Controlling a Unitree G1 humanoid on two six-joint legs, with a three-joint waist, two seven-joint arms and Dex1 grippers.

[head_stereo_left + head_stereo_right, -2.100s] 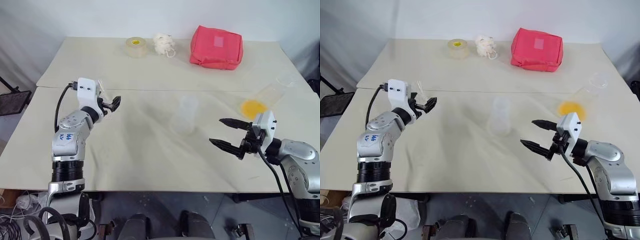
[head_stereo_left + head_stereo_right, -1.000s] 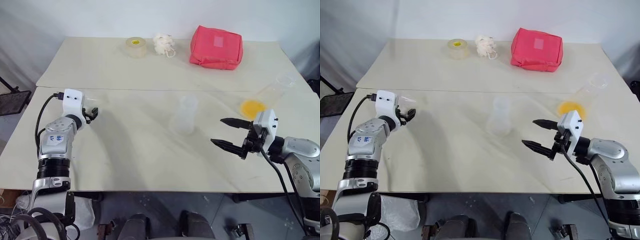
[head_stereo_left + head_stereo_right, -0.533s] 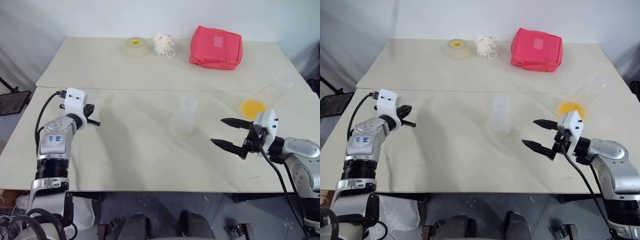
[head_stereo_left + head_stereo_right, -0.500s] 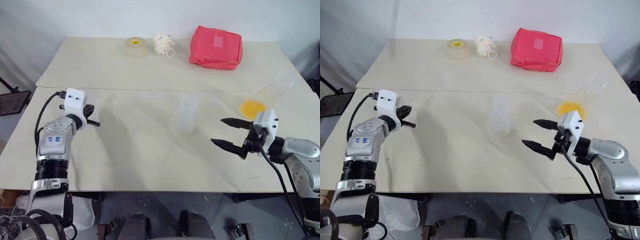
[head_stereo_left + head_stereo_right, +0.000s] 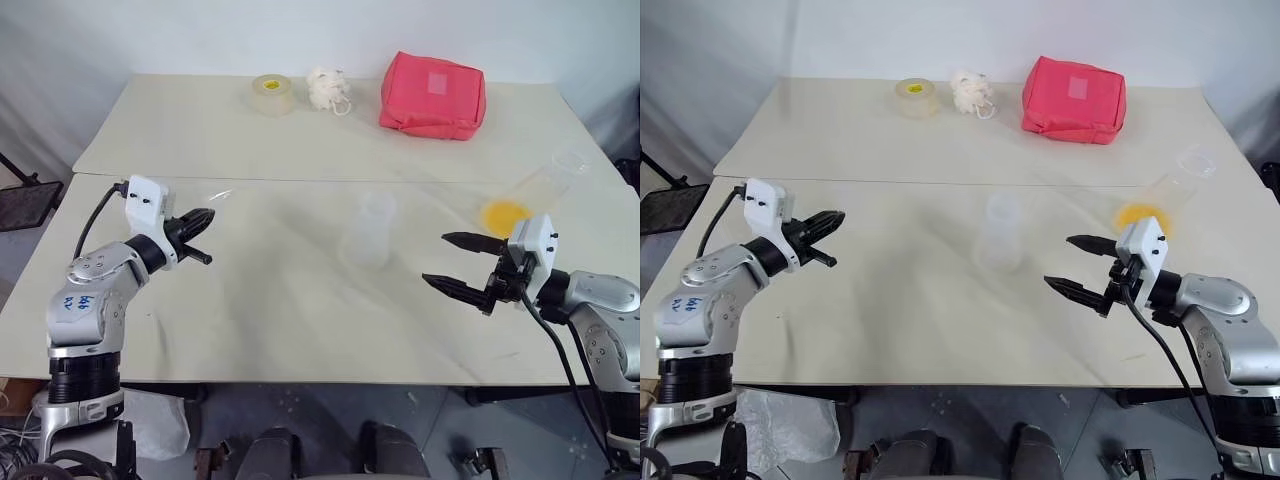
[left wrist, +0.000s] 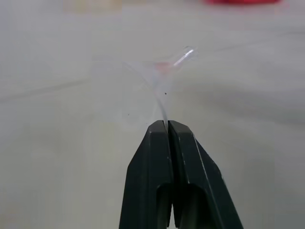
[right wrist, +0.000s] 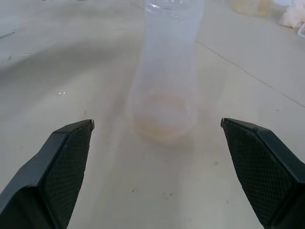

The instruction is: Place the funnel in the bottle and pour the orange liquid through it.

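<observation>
Funnel (image 6: pixel 159 78) pinched by its rim in my left tool (image 6: pixel 167 125), clear of the worktop (image 5: pixel 250 300). My right tool (image 5: pixel 452 266) gapes empty toward the upright bottle (image 5: pixel 368 230). Orange liquid (image 5: pixel 503 213) sits in the upright clear vessel (image 5: pixel 545 185) beyond.

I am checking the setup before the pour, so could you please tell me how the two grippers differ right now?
The left gripper is shut on the rim of the funnel, while the right gripper is open and holds nothing. The left gripper is far from the bottle; the right gripper faces the bottle, its fingers apart from it. Both hang above the table.
</observation>
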